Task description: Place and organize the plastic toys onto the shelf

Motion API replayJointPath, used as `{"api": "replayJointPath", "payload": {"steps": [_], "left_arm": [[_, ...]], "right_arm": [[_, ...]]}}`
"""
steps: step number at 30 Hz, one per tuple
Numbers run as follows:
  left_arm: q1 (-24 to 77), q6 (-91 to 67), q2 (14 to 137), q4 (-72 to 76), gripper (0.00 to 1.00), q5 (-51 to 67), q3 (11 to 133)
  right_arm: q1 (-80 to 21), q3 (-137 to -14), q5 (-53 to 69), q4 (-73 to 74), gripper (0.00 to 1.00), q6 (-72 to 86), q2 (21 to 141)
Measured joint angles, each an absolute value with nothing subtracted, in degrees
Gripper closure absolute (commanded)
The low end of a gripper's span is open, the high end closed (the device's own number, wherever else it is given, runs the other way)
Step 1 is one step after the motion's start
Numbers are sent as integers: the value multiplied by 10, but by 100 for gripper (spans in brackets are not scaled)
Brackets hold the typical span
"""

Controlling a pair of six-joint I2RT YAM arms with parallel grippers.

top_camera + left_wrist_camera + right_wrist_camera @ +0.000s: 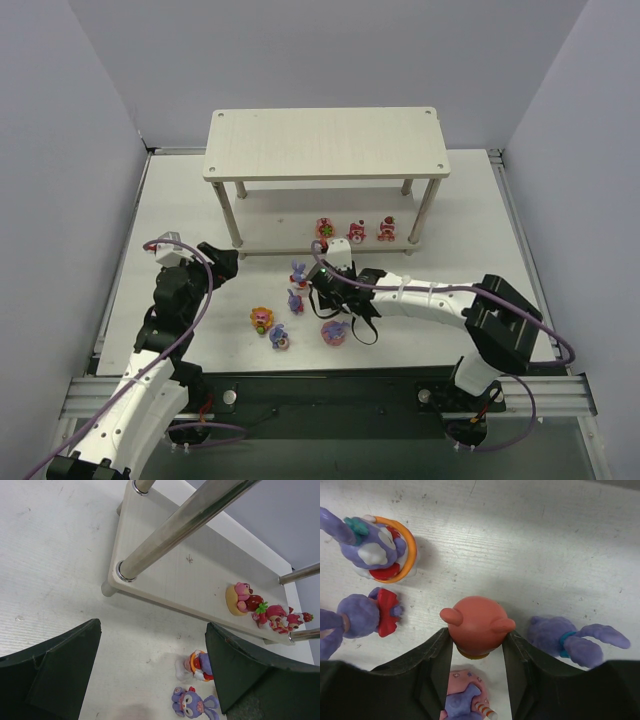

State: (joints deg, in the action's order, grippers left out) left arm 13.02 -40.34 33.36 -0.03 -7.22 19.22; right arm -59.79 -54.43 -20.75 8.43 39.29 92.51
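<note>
The shelf stands at the back; three red-pink toys sit on its lower tier, also in the left wrist view. My right gripper is shut on a round pink-red eared toy, held among the loose toys; in the top view the gripper hides it. Around it are a bunny in an orange ring, a bunny with a red bow, another purple bunny and a pink toy with a bunny. My left gripper is open and empty, left of two bunnies.
On the table in front of the shelf lie an orange-yellow toy, a purple bunny and a pink toy. The shelf's metal leg and lower board edge are close ahead of my left gripper. Grey walls close in the sides.
</note>
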Motion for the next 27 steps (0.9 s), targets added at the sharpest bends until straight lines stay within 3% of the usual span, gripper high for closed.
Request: {"api": "replayJointPath", "payload": {"steps": [14, 27], "left_arm": [[130, -403, 334, 0, 5, -72, 192], [130, -403, 318, -4, 5, -73, 192]], "right_arm": [[-601, -682, -241, 109, 100, 323, 852], [-581, -827, -238, 100, 100, 275, 1005]]}}
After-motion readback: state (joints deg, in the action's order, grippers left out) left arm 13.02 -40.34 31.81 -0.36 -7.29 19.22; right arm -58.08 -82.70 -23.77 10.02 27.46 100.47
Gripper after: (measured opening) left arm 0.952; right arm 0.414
